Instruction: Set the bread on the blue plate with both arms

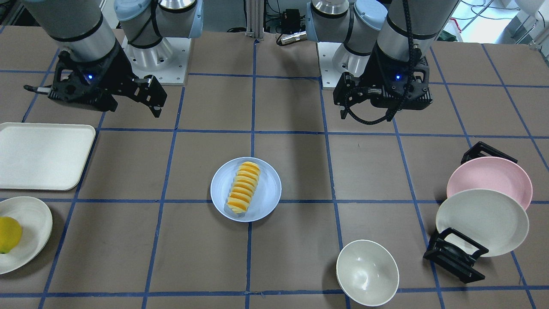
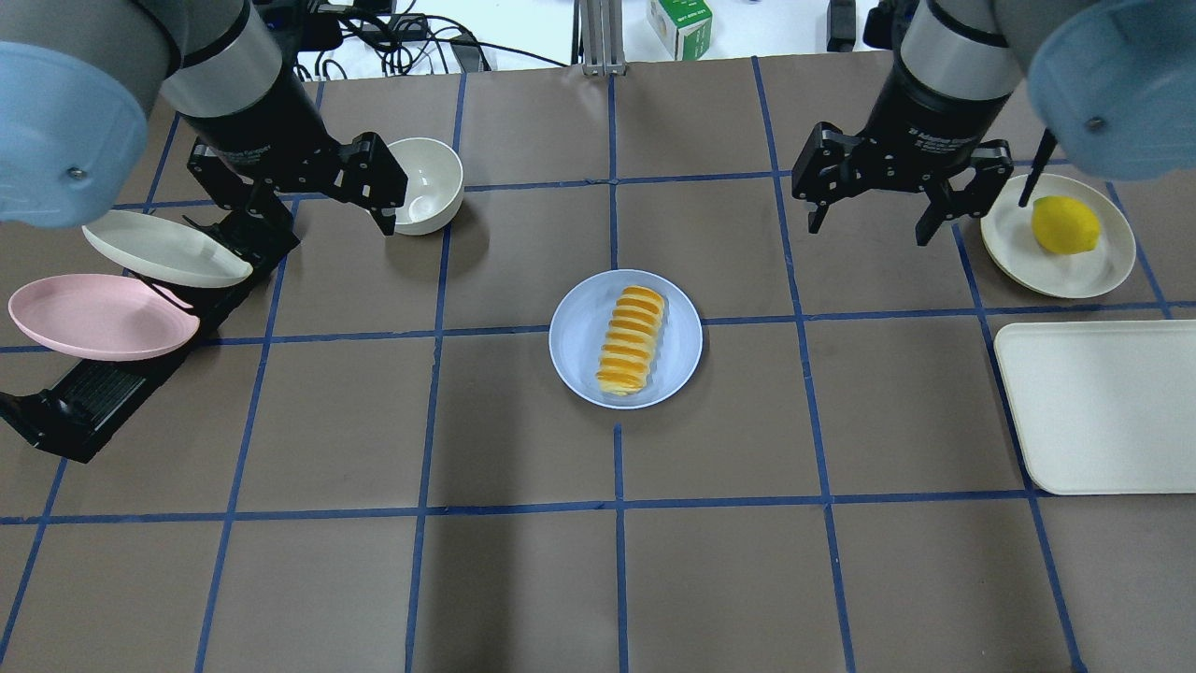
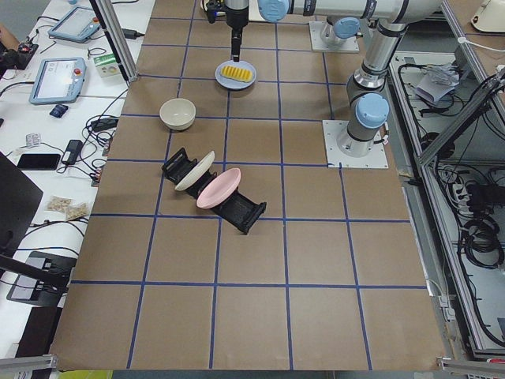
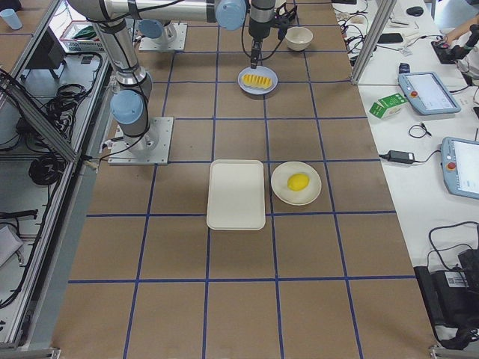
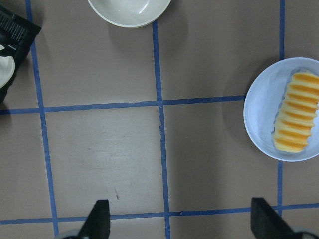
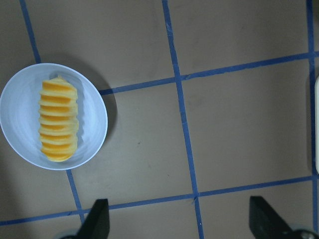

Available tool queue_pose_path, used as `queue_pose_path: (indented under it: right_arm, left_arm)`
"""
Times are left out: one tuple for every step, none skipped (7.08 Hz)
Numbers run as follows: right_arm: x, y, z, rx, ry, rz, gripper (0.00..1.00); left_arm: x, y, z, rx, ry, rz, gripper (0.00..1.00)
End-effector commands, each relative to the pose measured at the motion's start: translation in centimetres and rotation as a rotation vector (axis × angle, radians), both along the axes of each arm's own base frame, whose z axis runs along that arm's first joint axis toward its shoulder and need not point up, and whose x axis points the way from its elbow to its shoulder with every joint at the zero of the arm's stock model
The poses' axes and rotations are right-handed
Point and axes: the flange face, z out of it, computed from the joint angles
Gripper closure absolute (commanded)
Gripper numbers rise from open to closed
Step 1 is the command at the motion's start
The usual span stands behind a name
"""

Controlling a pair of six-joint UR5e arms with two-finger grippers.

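Brown paper covers the whole table [image 2: 523, 579], with blue tape marking it off into big squares. Next biggest are the two arms: the left arm [image 2: 234, 84] and the right arm [image 2: 953, 65] both hang above the far half of the table, one at each side.

The left gripper [image 2: 316, 220] is spread wide with nothing between its fingers, and the right gripper [image 2: 869, 229] is spread just as wide and also empty. Each wrist camera shows two fingertips far apart over bare paper. Neither one touches anything.

A cream rectangular tray [image 2: 1103, 402] lies flat at the robot's right. Over on the left side, a long black rack [image 2: 84, 402] holds a pink plate [image 2: 93, 318] and a cream-white plate [image 2: 159, 248], both leaning in their slots side by side.

The blue plate [image 2: 575, 346] sits flat in the middle of the table, right on a tape crossing and well apart from both grippers. Another cream plate [image 2: 1018, 252] sits just beyond the tray, near the right gripper. A white bowl [image 2: 430, 182] stands upright near the left gripper.

The bread [image 2: 633, 339] lies on the blue plate, slightly diagonal and fully inside the rim. Smallest of all, a lemon [image 2: 1065, 224] rests on the cream plate by the tray.
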Motion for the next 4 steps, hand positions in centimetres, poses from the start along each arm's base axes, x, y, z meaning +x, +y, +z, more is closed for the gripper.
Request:
queue_pose_path:
  right_arm:
    - [-0.03, 1.29, 1.23, -0.004, 0.001, -0.003, 0.00]
    - [0.32, 1.36, 1.17, -0.011, -0.013, 0.013, 0.00]
    - [0.20, 1.22, 0.93, -0.011, -0.001, 0.012, 0.00]
    - [0.17, 0.93, 0.26, -0.002, 0.002, 0.014, 0.00]
  left_arm:
    - [-0.02, 0.00, 0.01, -0.001, 0.000, 0.000, 0.00]
    - [0.05, 0.00, 0.24, -0.006, 0.000, 0.001, 0.00]
    - [0.13, -0.07, 0.17, -0.004, 0.000, 0.003, 0.00]
    - [0.12, -0.02, 0.24, -0.006, 0.001, 0.003, 0.00]
